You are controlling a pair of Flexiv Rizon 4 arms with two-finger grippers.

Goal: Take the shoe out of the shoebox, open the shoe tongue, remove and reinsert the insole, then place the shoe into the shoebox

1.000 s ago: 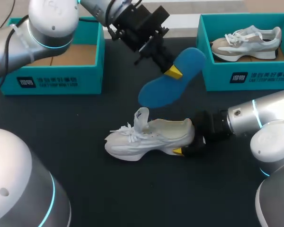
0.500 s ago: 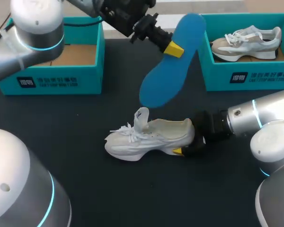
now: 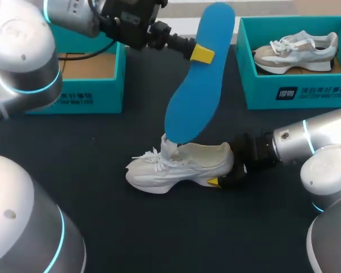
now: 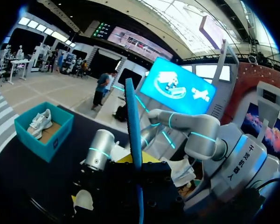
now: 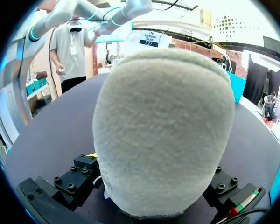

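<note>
**Q:** Dark tabletop (image 3: 176, 227), seen from above: what does each arm hold?

**A:** The left pincer (image 3: 202, 53) is clamped on the blue insole (image 3: 196, 74). It grips the insole in its upper half, with one yellow tip showing on the near face. The insole hangs almost upright below the pincer. Its lower end is just above the raised tongue (image 3: 170, 145) of the white shoe (image 3: 179, 165); whether they touch cannot be judged. In the left wrist view the insole (image 4: 133, 126) appears edge-on, rising straight out from between the fingers.

**Q:** And the right arm?

**A:** The right pincer (image 3: 227, 176) is closed on the shoe's heel, low on the tabletop. The shoe stands on its sole and points away from the pincer, with its laces loose. In the right wrist view the padded heel (image 5: 163, 130) fills the space directly ahead of the pincer.

**Q:** Where are the boxes?

**A:** The empty shoebox (image 3: 74, 68) lies behind the left pincer, under that arm. The second shoebox (image 3: 295, 94) lies well beyond the right pincer and holds a grey-and-white shoe (image 3: 295, 50).
</note>
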